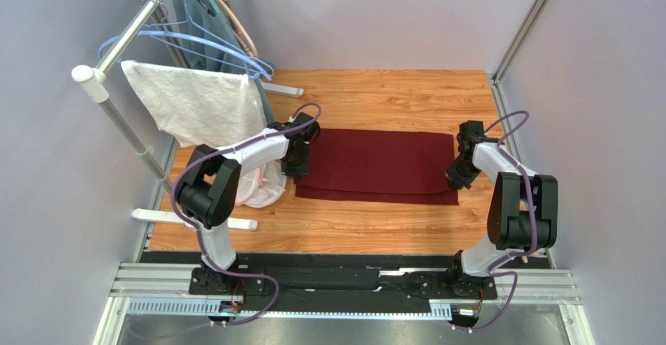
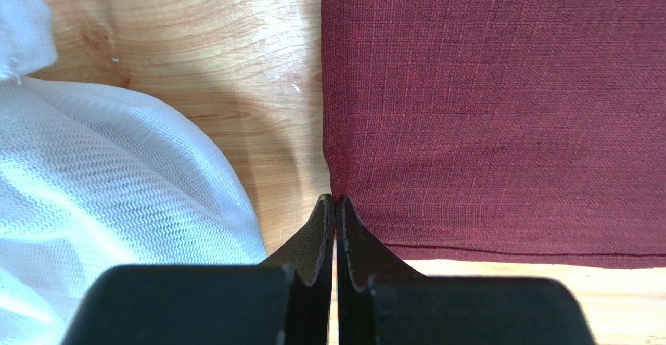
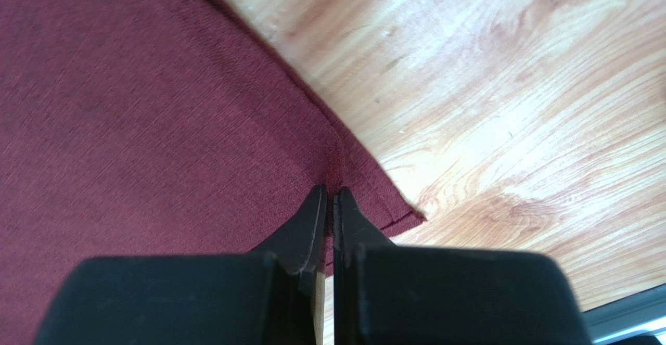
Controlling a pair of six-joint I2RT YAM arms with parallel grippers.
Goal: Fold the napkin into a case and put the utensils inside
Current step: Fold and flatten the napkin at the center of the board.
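The napkin (image 1: 379,165) is dark maroon cloth with a fine, visible weave. It lies flat as a wide rectangle, doubled over, and a thin strip of the lower layer shows past the upper one along the near edge. The table (image 1: 375,91) under it is pale wood with a glossy, streaked grain.

My left gripper (image 2: 334,198) has its two black wedge-shaped fingers pressed together. Their tips sit right on the napkin's straight left hem, which bows slightly in toward them. I cannot tell whether any cloth is caught between them. The maroon cloth spreads ahead of these tips and to their right. Bare wood lies ahead and to the left. Further left, close beside the fingers, a soft white cloth (image 2: 102,204) with a fine wavy knit bulges in a rounded heap.

My right gripper (image 3: 330,190) is closed too, and it nips the napkin. A small ridge of cloth rises into the tips, just inside the hem. The napkin's near right corner points out just to the right of the fingers, and the rest of the cloth fills the space ahead and to the left.

My left arm is bent high at the elbow. Its forearm reaches forward and inward, and the wrist is tipped down onto the cloth. My right arm stands its upper link upright, with the forearm angled forward and inward and the wrist pitched down likewise.
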